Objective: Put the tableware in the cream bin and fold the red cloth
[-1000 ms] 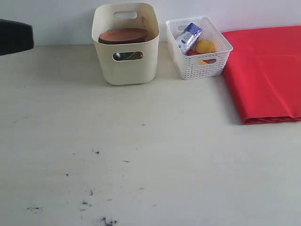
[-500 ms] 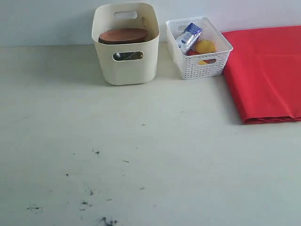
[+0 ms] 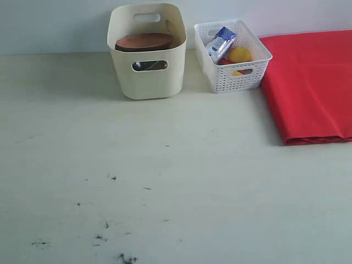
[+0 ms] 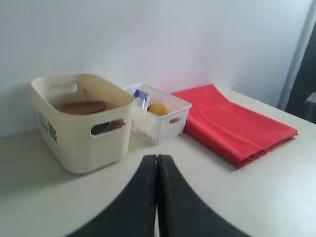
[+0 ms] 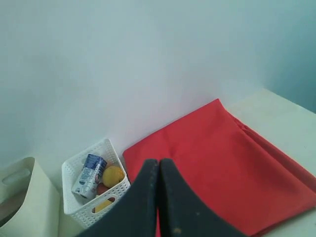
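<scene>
The cream bin (image 3: 146, 52) stands at the back of the table with the brown wooden plate (image 3: 144, 42) lying on top of other tableware inside; something metallic shows through its front handle cutout. The red cloth (image 3: 311, 85) lies folded flat at the back right. Neither arm shows in the exterior view. My left gripper (image 4: 157, 158) is shut and empty, well short of the cream bin (image 4: 81, 126) and the red cloth (image 4: 232, 126). My right gripper (image 5: 159, 162) is shut and empty, held above the table with the folded red cloth (image 5: 212, 163) beyond it.
A white lattice basket (image 3: 234, 70) with a blue-white milk carton (image 3: 221, 43), a lemon (image 3: 240, 54) and other food stands between the bin and the cloth. Dark specks mark the pale tabletop (image 3: 110, 181) near the front left. A wall runs behind.
A dark arm part at the exterior view's left edge one second ago has gone out of view. The bin, basket and cloth have not moved.
</scene>
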You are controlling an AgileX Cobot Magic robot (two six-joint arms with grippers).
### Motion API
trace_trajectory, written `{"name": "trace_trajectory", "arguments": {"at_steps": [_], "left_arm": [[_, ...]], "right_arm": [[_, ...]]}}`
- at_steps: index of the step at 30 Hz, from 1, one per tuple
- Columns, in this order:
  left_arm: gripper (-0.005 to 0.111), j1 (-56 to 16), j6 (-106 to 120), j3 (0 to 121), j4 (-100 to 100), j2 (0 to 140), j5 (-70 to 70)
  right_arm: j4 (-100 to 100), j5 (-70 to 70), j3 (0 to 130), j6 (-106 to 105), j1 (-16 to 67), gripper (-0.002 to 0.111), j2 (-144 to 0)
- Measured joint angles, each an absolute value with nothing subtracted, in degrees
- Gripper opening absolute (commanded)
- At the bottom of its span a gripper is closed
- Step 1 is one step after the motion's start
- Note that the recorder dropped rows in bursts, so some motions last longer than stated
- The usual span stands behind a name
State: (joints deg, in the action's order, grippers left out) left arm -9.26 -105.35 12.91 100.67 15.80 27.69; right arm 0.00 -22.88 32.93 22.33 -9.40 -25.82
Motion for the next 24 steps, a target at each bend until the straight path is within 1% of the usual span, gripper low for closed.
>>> {"name": "trace_trajectory", "arguments": {"at_steps": [2,3,4,5,6,7,9,11,16,18,21,24], "left_arm": [[0.0,-9.8,-104.6,12.9,100.7,9.4,24.1],[0.0,-8.7,-104.3,12.8,100.6,5.0,20.3],[0.0,-7.5,-104.3,12.5,100.2,3.4,18.0],[0.0,-4.2,-104.3,11.4,98.2,0.9,13.7],[0.0,-2.8,-104.3,10.7,96.7,0.5,12.1],[0.0,0.6,-104.3,8.8,92.4,0.3,8.9],[0.0,3.9,-104.3,6.9,88.6,0.3,7.5],[0.0,5.7,-104.2,6.5,87.3,0.3,7.3],[0.0,6.0,-101.3,6.8,81.5,0.3,6.9],[0.0,6.0,-93.5,6.8,74.1,0.3,6.6],[0.0,6.0,-75.4,6.8,59.5,0.3,7.0],[0.0,6.0,-64.6,6.8,53.4,0.3,7.7]], "right_arm": [[0.0,-22.9,32.9,22.3,-9.4,0.0,-25.8],[0.0,-22.9,32.9,22.4,-9.4,0.0,-25.8],[0.0,-22.9,32.9,22.4,-9.4,0.0,-25.8],[0.0,-22.9,32.9,22.4,-9.4,0.0,-25.8],[0.0,-22.9,32.9,22.4,-9.4,0.0,-25.8],[0.0,-22.9,32.9,22.4,-9.4,0.0,-25.8],[0.0,-22.9,32.9,22.4,-9.4,0.0,-25.8],[0.0,-22.9,32.9,22.4,-9.4,0.0,-25.8],[0.0,-22.9,32.9,22.4,-9.4,0.0,-25.8],[0.0,-22.9,32.9,22.4,-9.4,0.0,-25.8],[0.0,-22.9,32.9,22.4,-9.4,0.0,-25.8],[0.0,-22.9,32.9,22.4,-9.4,0.0,-25.8]]}}
